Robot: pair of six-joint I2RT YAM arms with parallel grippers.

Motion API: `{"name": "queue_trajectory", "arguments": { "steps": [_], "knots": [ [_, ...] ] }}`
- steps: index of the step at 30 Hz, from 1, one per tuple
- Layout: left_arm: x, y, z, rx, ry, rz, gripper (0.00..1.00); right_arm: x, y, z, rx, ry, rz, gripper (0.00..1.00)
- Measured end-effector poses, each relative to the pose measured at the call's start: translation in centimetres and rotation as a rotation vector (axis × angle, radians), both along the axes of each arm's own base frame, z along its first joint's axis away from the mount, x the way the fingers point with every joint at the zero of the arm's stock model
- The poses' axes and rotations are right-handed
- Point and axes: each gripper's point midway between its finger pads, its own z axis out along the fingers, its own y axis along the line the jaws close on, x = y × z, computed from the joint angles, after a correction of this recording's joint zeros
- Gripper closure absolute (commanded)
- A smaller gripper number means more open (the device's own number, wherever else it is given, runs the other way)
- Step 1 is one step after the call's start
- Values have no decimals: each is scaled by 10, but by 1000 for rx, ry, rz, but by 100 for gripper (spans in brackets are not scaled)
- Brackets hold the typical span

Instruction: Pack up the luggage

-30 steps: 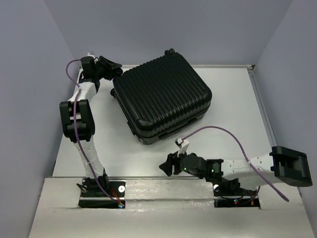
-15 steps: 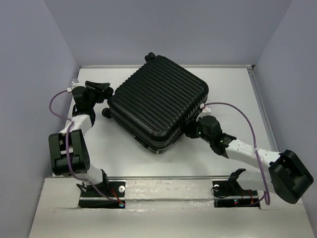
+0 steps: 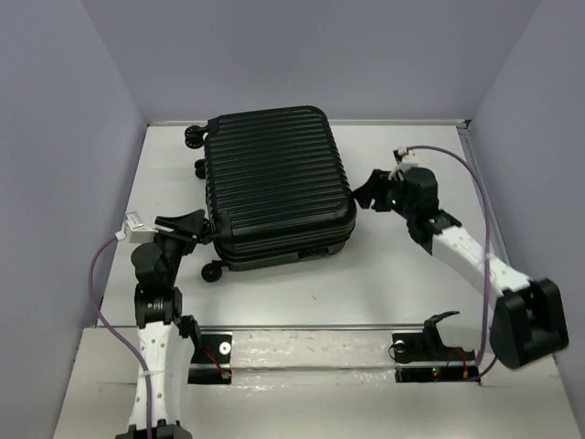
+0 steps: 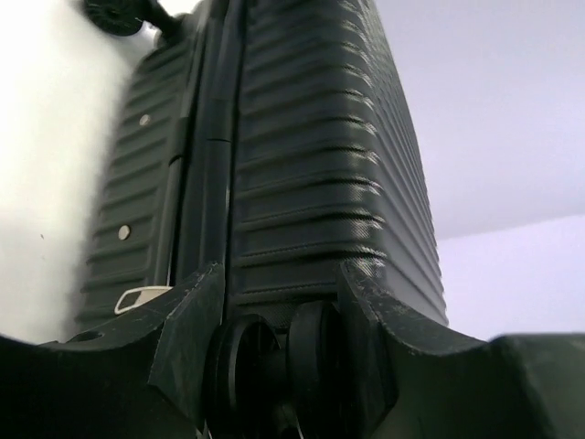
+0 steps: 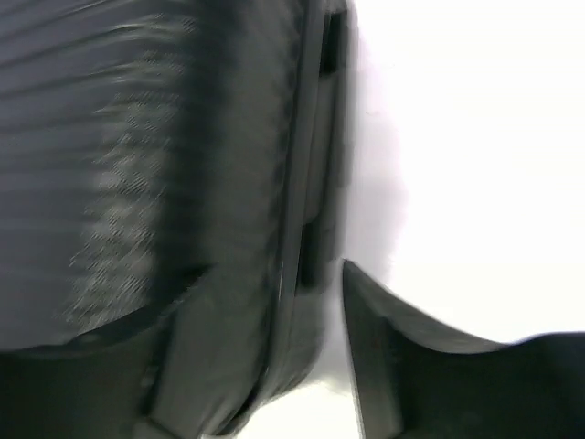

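Left wrist view and top external view show left gripper (image 4: 283, 274) gripping luggage (image 4: 320, 155) caster (image 4: 267, 358).

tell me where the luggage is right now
Top view: the luggage lies closed on the table, left of centre, the left gripper straddling its near-left wheel, the right gripper off its right side.

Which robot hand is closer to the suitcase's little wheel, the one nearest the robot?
Left. The left gripper has that wheel right between its fingers. The right gripper is over by the opposite side of the suitcase, well away from the wheel.
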Motion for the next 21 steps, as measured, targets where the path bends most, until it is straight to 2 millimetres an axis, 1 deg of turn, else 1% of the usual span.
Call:
{"name": "queue_trajectory", "arguments": {
  "steps": [1,2,3,4,6,8,10,12,14,18,21],
  "knots": [
    [-5,-2,-1,7,-1,-4,94,-16,-3,8,16,-33,6,51],
    [-7,-3,-2,11,1,-9,94,-32,-4,10,42,-58,13,58],
    [-11,-5,-2,17,-1,-18,94,-59,-6,7,66,-78,33,65],
    [-11,-7,-2,17,1,-26,94,-76,-8,1,85,-82,46,66],
    [-10,-10,-5,14,14,-43,94,-95,-7,-13,97,-69,74,65],
    [-7,-13,-6,10,26,-65,94,-111,-6,-39,88,-15,100,54],
    [-6,-16,-6,10,33,-83,94,-121,-7,-60,71,37,111,47],
    [-6,-19,-6,10,31,-96,94,-127,-6,-69,67,63,134,47],
    [-7,-19,-5,14,27,-101,94,-128,-2,-72,68,69,157,45],
    [-8,-21,-4,21,22,-109,94,-127,7,-70,80,28,223,43],
    [-9,-21,-3,28,18,-112,94,-121,10,-70,69,-2,245,44]
  ]
}}
